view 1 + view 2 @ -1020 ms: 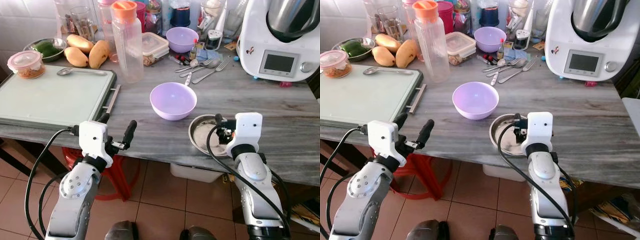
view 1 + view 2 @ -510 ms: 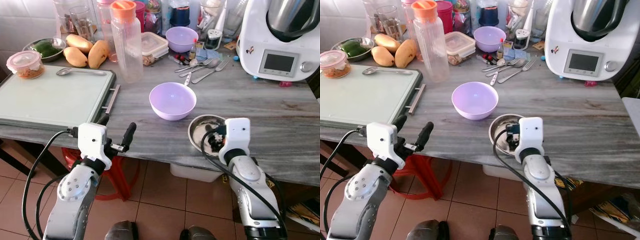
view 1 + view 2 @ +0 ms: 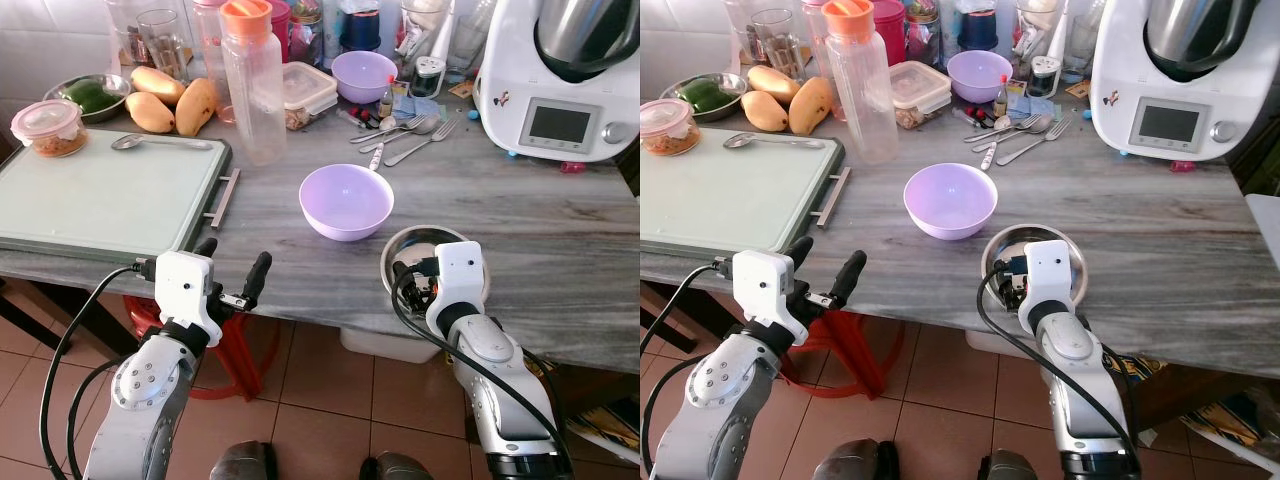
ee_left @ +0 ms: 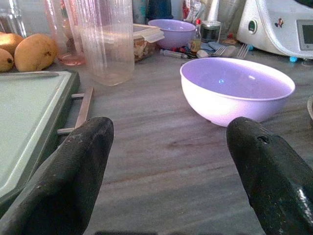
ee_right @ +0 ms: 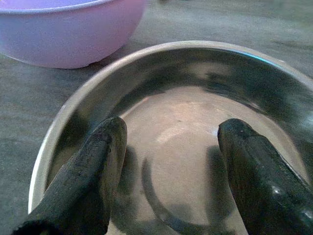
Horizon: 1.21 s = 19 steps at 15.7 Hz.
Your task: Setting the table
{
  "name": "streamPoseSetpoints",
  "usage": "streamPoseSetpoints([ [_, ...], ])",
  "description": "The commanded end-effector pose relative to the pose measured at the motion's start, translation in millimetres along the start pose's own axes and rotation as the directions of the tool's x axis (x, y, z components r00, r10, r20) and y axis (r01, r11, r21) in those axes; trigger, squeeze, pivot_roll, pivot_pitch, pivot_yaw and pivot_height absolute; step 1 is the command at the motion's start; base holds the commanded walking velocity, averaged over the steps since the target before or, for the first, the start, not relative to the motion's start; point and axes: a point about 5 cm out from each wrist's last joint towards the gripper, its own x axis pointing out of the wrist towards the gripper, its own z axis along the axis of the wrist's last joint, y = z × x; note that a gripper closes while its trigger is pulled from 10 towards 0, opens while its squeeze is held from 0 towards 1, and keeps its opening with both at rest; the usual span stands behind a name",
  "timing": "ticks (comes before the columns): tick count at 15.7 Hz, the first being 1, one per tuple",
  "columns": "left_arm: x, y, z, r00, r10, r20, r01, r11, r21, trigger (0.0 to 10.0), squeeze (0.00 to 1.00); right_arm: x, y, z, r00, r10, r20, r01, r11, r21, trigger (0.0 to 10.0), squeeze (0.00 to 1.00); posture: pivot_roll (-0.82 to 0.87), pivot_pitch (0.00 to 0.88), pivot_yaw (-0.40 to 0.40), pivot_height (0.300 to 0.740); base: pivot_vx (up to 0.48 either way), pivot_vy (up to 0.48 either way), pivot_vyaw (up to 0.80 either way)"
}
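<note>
Here, the lavender bowl [image 3: 346,200] stands empty near the middle of the grey wood-grain table [image 3: 560,220], and everything else is placed from it. Just beside it, toward the robot's right, sits a steel bowl [image 5: 161,122] at the table's near edge, nothing in it; the right gripper [image 5: 166,161] has its fingers spread wide, both tips down inside that bowl, grasping nothing. Off the table's near edge, on the bowl's left, the left gripper [image 4: 171,161] hangs wide open and empty. Left of the bowl lies a green tray [image 3: 100,195] bearing a spoon [image 3: 140,143]. Behind it stand a clear bottle [image 3: 252,85] with an orange cap, a lidded food box [image 3: 305,92], a second lavender bowl [image 3: 364,76], loose cutlery [image 3: 405,135], mangoes [image 3: 170,100] and a white kitchen machine [image 3: 560,80]. Terracotta floor tiles [image 3: 320,400] show below.
</note>
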Motion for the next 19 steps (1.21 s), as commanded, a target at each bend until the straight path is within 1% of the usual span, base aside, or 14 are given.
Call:
streamPoseSetpoints([
  [1,-2.2,-1.9,2,1.0,-0.014,-0.003,0.014,1.0,0.008,10.0,0.0,1.1,0.7,0,1.0,0.011,-0.015,-0.01,1.0,0.001,10.0,0.0,0.03,0.088,0.022,0.74,0.0,0.0,0.0],
  [4,-3.2,-0.8,3,1.0,-0.011,-0.011,0.011,1.0,0.012,10.0,0.0,2.1,-1.3,-1,0.999,0.015,-0.03,-0.014,1.0,0.008,10.0,0.0,0.03,0.096,0.023,0.74,0.0,0.0,0.0],
  [5,-3.6,-0.5,3,1.0,-0.011,-0.016,0.011,1.0,0.015,10.0,0.0,1.9,-0.9,-2,0.999,0.02,-0.034,-0.019,1.0,0.021,10.0,0.0,0.03,0.099,0.025,0.74,0.0,0.0,0.0],
  [8,-2.6,-0.4,3,1.0,-0.012,-0.021,0.013,1.0,0.02,10.0,0.0,4.0,-0.3,-1,0.999,0.033,-0.036,-0.032,0.999,0.02,10.0,0.0,0.03,0.096,0.028,0.74,0.0,0.0,0.0],
  [14,1.2,-0.7,3,1.0,-0.009,-0.018,0.009,1.0,0.025,10.0,0.0,16.0,-2.9,3,0.999,0.035,-0.03,-0.034,0.999,0.031,10.0,0.0,0.04,0.084,0.024,0.74,0.0,0.0,0.0],
  [17,1.1,0.1,4,1.0,-0.002,-0.016,0.003,1.0,0.029,10.0,0.0,25.0,1.8,5,0.997,0.067,-0.03,-0.065,0.996,0.058,10.0,0.0,0.05,0.078,0.022,0.74,0.0,0.0,0.0],
  [19,1.3,0.1,4,1.0,-0.002,-0.015,0.002,1.0,0.03,10.0,0.0,26.3,3.1,5,0.997,0.071,-0.028,-0.07,0.996,0.06,10.0,0.0,0.05,0.077,0.022,0.74,0.0,0.0,0.0],
])
